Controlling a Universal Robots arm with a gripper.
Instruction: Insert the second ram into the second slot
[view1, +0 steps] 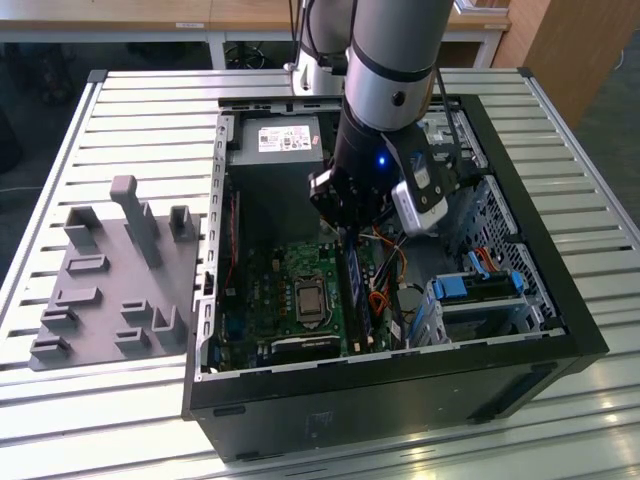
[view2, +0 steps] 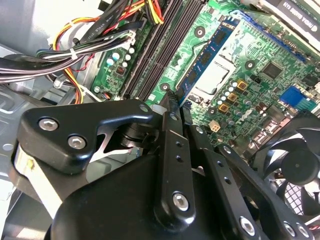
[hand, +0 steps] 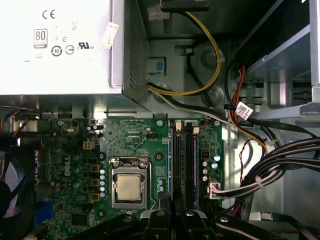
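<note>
The second ram, a thin blue board with dark chips, stands on edge along the memory slots, on the side next to the processor. My gripper is shut on its near end, one black finger on each face. In the first wrist view the ram shows edge-on beside the black slots, with the gripper at its end. From the exterior view the gripper reaches down into the open computer case over the ram. Whether the ram is seated I cannot tell.
Bundled cables run close beside the slots. A fan sits on the other side of the processor, and the power supply lies past the board. Blue-clipped drive bays fill the case's right. A grey fixture tray lies left of the case.
</note>
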